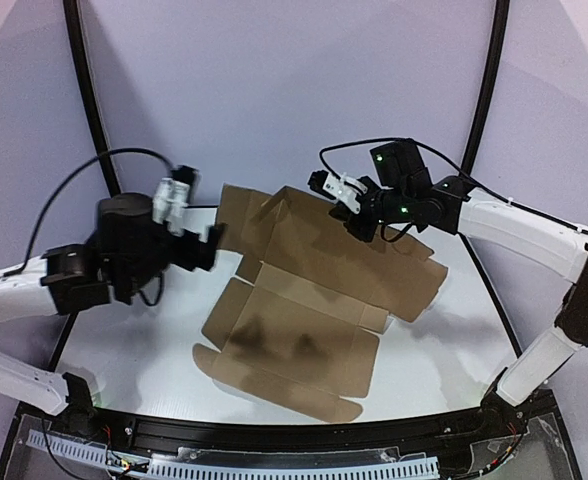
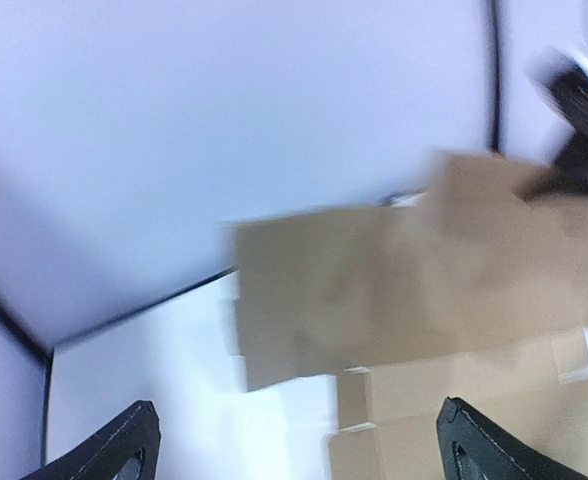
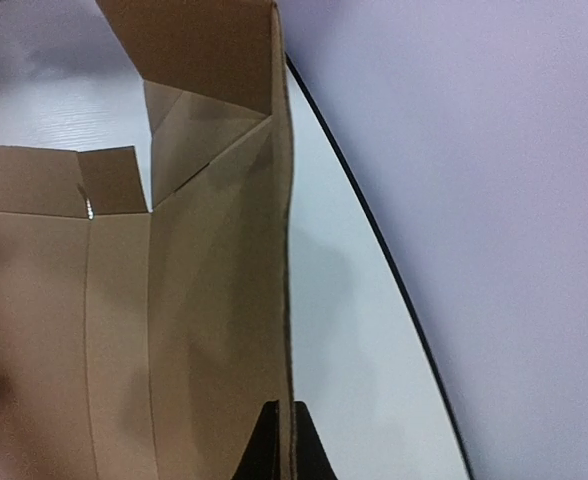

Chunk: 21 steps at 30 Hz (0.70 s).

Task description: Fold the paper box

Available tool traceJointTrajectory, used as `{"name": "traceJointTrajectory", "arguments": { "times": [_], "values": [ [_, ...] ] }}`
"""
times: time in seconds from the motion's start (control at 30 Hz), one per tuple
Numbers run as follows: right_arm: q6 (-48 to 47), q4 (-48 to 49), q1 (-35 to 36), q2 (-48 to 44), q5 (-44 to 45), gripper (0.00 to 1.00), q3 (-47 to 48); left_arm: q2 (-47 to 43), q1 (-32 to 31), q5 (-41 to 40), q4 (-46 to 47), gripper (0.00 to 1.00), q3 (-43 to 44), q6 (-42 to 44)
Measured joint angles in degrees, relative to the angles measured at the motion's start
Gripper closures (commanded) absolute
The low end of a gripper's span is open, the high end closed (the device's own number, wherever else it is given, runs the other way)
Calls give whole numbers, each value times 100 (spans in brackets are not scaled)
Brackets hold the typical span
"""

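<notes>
**Cardboard half up: right side pinned, left side wide open**

Brown paper box point(image 1: 304, 300) sits mid-worktop point(image 1: 124, 345), and it's mostly a flat die-cut sheet. The near panels and tabs lie flat. Only the far long side is tipped up into a wall, with a flap bent round at one end of it.

Right jaws are clamped on the top edge of that wall. The right wrist view shows the cardboard edge running straight in between the two fingertips point(image 3: 267, 450). My read is that the grip is there purely to keep the wall standing so it doesn't flop back along its crease.

Left jaws are spread wide with nothing between them. The left wrist view has one finger at each bottom corner and the box's left end ahead of them, near but not touching. The left arm point(image 1: 124, 245) is smeared with blur in the overhead view, so its exact pose is hard to call. I'd guess it's lined up for the left end flap, since a raised wall needs a side to lock into.

Early days for the fold, I reckon; most creases look unworked.
</notes>
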Motion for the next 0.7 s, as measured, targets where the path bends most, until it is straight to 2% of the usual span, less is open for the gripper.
{"name": "traceJointTrajectory", "arguments": {
  "times": [0.13, 0.2, 0.5, 0.7],
  "values": [
    [-439, 263, 73, 16, -125, 100, -179, -699, 896, 28, -267, 1, -581, -1140],
    [-632, 503, 188, 15, -40, 100, -426, -844, 1137, 47, -419, 1, -779, -1608],
    [-1179, 1673, 1179, 10, 1169, 100, -1609, -892, 1332, 227, -700, 1, -1362, -3137],
    [-1161, 2198, 1278, 222, 2297, 100, -1565, -1202, 1333, 391, -745, 1, -1749, -3646]
  ]
}}
